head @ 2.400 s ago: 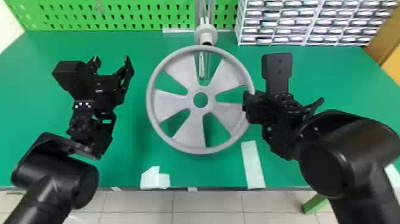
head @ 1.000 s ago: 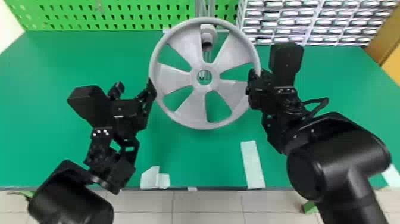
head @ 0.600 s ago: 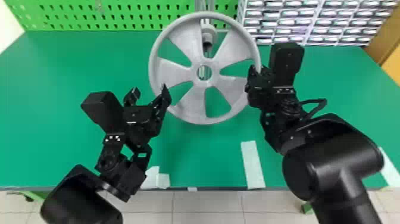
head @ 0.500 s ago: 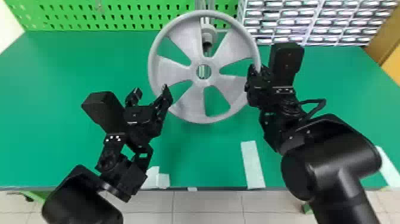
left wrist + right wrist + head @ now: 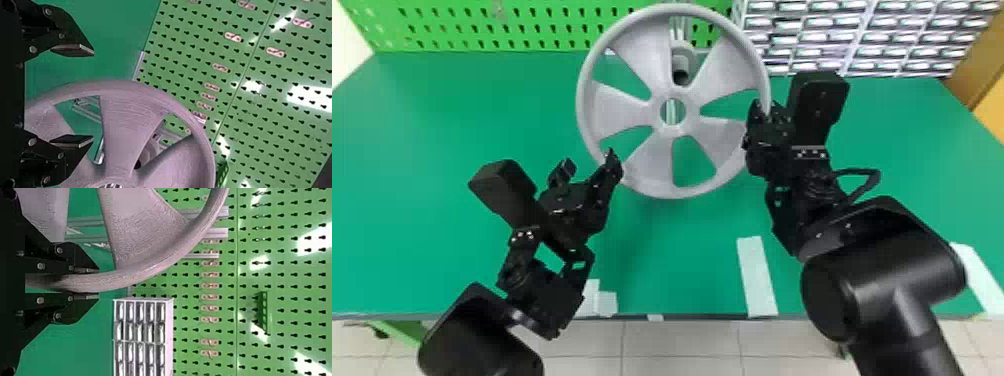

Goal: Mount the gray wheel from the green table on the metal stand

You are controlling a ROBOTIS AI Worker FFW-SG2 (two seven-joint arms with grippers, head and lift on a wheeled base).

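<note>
The gray wheel (image 5: pixel 632 107) is held at its right rim by the right gripper (image 5: pixel 763 110), in front of the metal stand (image 5: pixel 683 50). In the head view the stand's dark end shows through an opening between the two upper spokes, and the wheel's center hole sits lower, out of line with it. The upper rim overlaps the perforated green panel (image 5: pixel 507 25) in this view; clearance to it cannot be told. At upper right, the rim's outline runs beside the drawer cabinet (image 5: pixel 832 37). The green table (image 5: pixel 482 110) shows to the left of the wheel and between its lower rim and the front edge, where pale tape (image 5: pixel 757 275) is fixed. The right arm enters from the bottom edge at right, crosses the front edge and angles inward to the rim; in the right wrist view, its fingers are closed on either side of the rim. The left arm enters at bottom left, bent up and toward the wheel. The left gripper (image 5: pixel 589 162) has its fingers wide apart, near the lower-left rim; the inner one overlaps the rim in the head view, and contact cannot be confirmed.
</note>
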